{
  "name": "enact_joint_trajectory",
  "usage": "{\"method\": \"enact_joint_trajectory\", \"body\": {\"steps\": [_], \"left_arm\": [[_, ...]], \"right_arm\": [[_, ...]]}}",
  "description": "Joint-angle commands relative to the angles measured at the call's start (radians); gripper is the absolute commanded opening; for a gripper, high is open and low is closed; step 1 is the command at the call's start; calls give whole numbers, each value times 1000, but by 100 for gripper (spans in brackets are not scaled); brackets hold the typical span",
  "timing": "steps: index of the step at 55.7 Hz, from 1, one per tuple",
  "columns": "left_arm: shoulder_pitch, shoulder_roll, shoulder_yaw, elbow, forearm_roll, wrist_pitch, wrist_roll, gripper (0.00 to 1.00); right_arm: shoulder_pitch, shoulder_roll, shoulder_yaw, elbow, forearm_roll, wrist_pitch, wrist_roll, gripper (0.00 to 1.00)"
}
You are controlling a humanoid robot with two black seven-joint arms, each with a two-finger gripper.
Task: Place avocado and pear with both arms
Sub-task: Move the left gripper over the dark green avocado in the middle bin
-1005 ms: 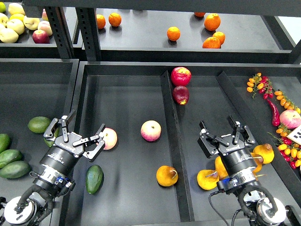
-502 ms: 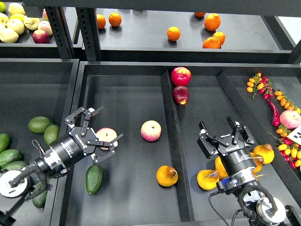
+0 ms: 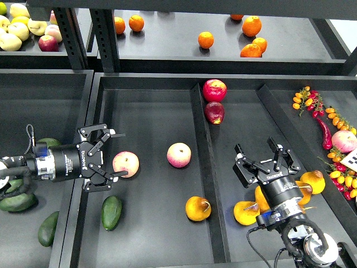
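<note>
Two black arms reach over dark, matte trays of fruit. Left gripper [image 3: 111,158] lies sideways, jaws spread wide and holding nothing, its tips just beside a round pink-cream apple [image 3: 126,164]. Below it in the middle tray [image 3: 150,100] lies the avocado [image 3: 111,212], smooth, dark green and egg-shaped, free on the tray floor. That tray also holds a second pink apple [image 3: 179,154] and the pear [image 3: 198,208], squat, golden orange with a short dark stem, resting against the divider. Right gripper [image 3: 266,160] points up the right compartment, jaws parted and bare, above a cluster of yellow-orange pears [image 3: 246,213]. Two glossy red apples [image 3: 214,90] sit at the divider's far end. Small white lettering on both wrists is too small to read.
</note>
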Motion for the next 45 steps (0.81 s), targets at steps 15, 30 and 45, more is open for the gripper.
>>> {"method": "enact_joint_trajectory", "body": {"steps": [15,30,45], "left_arm": [[-394,35,538,9,82,-57,0,99],[-573,-43,790,17,114,-72,0,99],[-639,-121,946,79,183,-72,0,99]], "right_arm": [[43,0,-2,-2,10,-96,0,100],[65,0,0,0,10,-107,0,100],[111,0,7,-2,10,-188,0,100]]}}
